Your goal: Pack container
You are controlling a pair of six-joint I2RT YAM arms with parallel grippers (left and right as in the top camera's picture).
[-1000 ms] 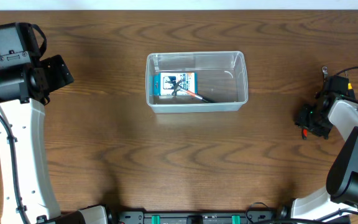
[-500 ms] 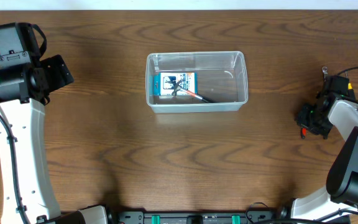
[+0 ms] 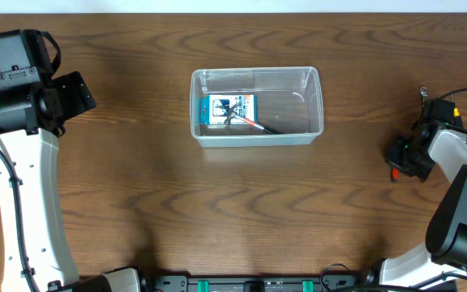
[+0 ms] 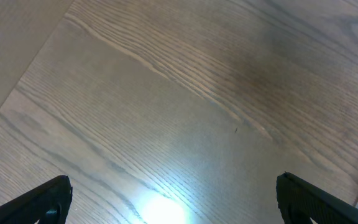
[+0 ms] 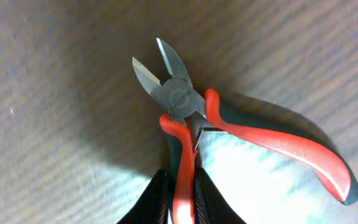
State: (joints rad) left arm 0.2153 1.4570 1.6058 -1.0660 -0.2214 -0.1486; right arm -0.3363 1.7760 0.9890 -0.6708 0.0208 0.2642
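On wooden table (image 5: 55, 56), right hand (image 5: 181, 190) pinching one red handle of side cutters (image 5: 178, 98), left hand (image 4: 176, 202) spread wide

container (image 3: 255, 77): clear | box (image 3: 227, 111): blue-white print | cutters (image 5: 180, 99): red-grey handles | table (image 3: 217, 211): brown woodgrain

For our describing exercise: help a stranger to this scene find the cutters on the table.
On the wooden table, look far right of the clear container. There, gripped by the right end effector, lie side cutters: red handles, one of the tools outside the container.
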